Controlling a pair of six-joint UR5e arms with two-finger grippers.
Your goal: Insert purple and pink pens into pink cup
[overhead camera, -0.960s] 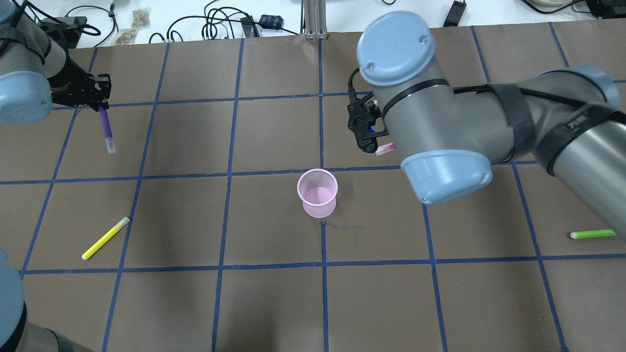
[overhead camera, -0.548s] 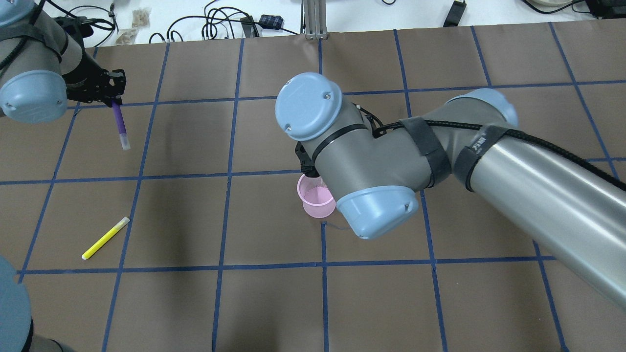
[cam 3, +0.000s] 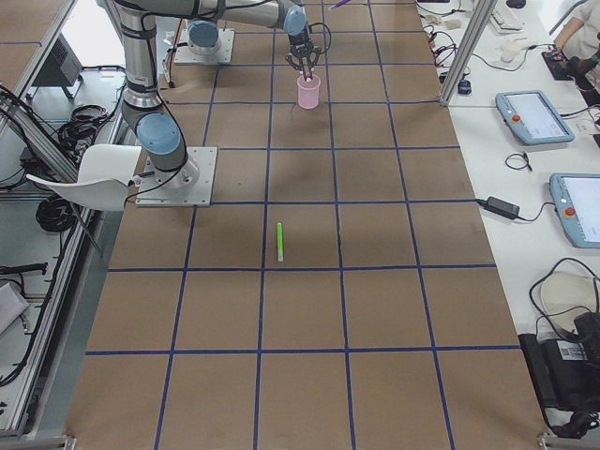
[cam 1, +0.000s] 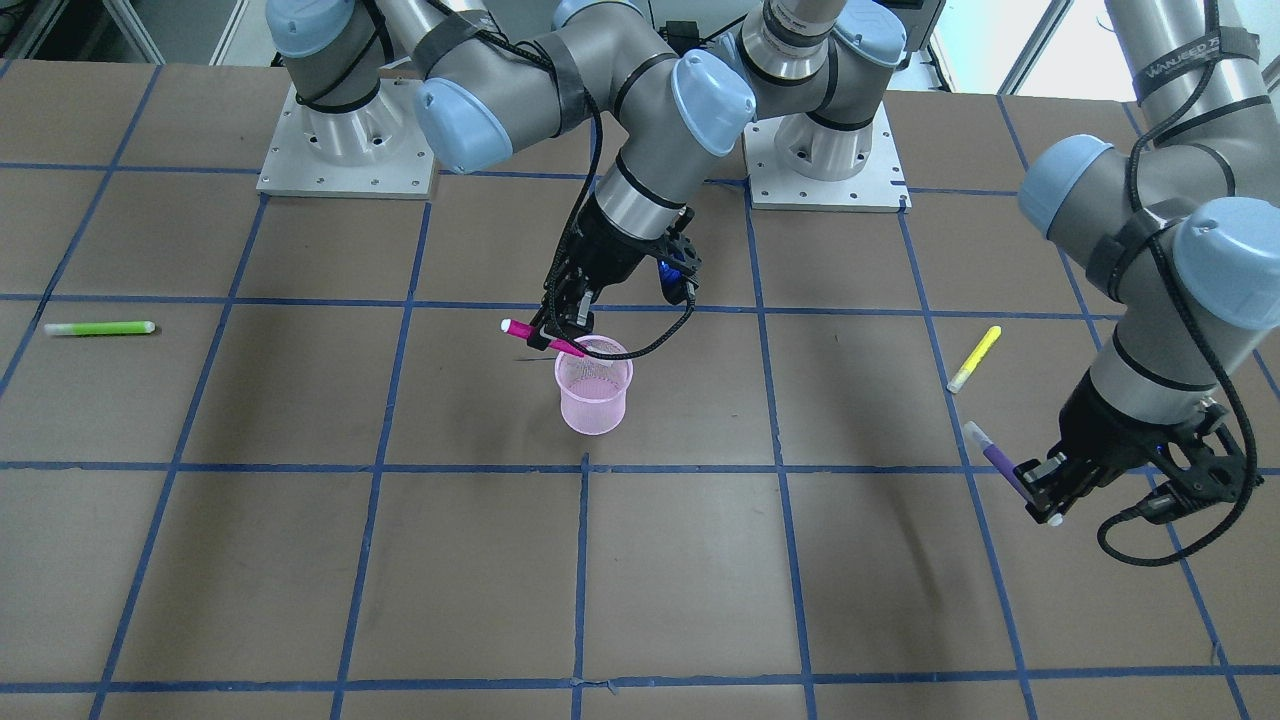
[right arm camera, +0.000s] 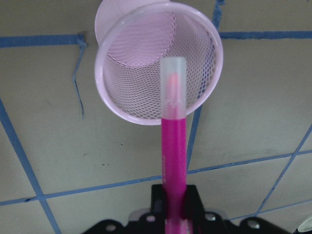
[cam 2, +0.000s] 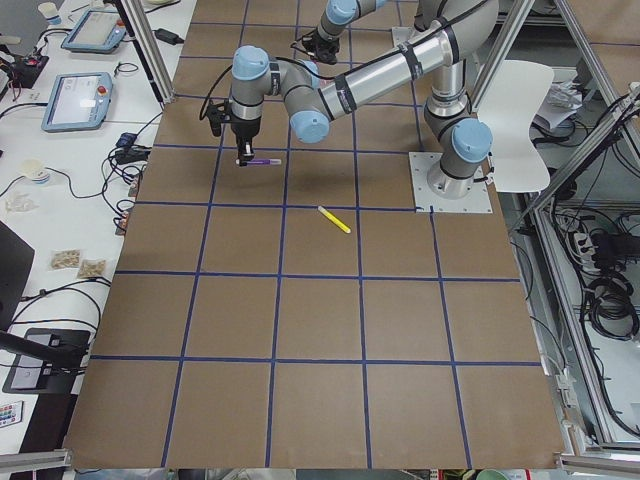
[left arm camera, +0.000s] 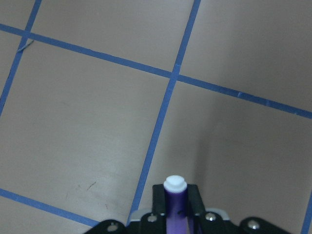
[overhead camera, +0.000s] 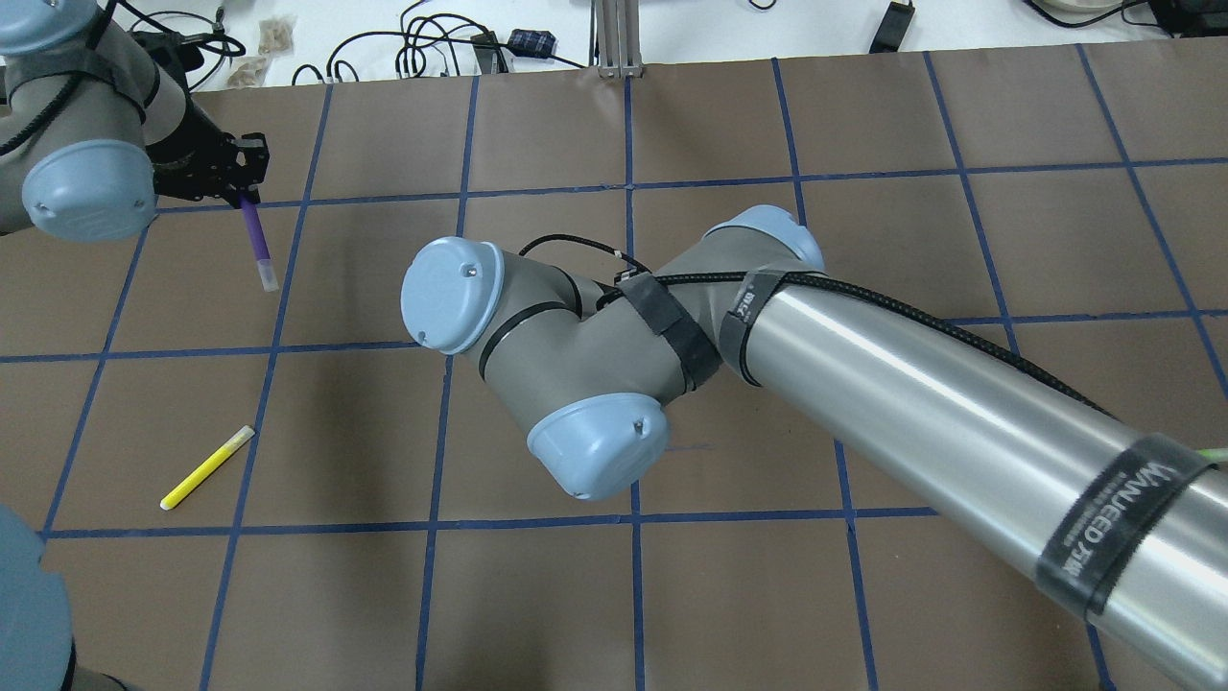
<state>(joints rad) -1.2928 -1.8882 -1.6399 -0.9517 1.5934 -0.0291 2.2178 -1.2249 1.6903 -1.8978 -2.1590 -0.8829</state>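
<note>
The right gripper's fingers were pinched on the pink pen, gripping it near its back end. The pen tilted, its clear cap crossing the rim of the pink cup and sitting over the open mouth. Whether the cap touched the rim could not be told. The mesh cup stood upright near the middle of the table, beside a crossing of blue tape lines. In the front view the pen's white back end stuck out past the fingers, away from the cup.

The left gripper's fingers were closed on the purple pen, white cap forward, above the table. This pen was far off to the robot's left and on the table's far side, well apart from the cup.

Around the cup there was room on every side. The yellow pen lay flat to the robot's left, nearer the robot than both the cup and the left gripper but close to neither. The green pen lay flat well off to the right. The right arm's elbow and forearm hung over the middle of the table and hid the cup from overhead.

Count: four pens (pink, purple, yellow, green), two of them held and two lying; one cup; two grippers.
</note>
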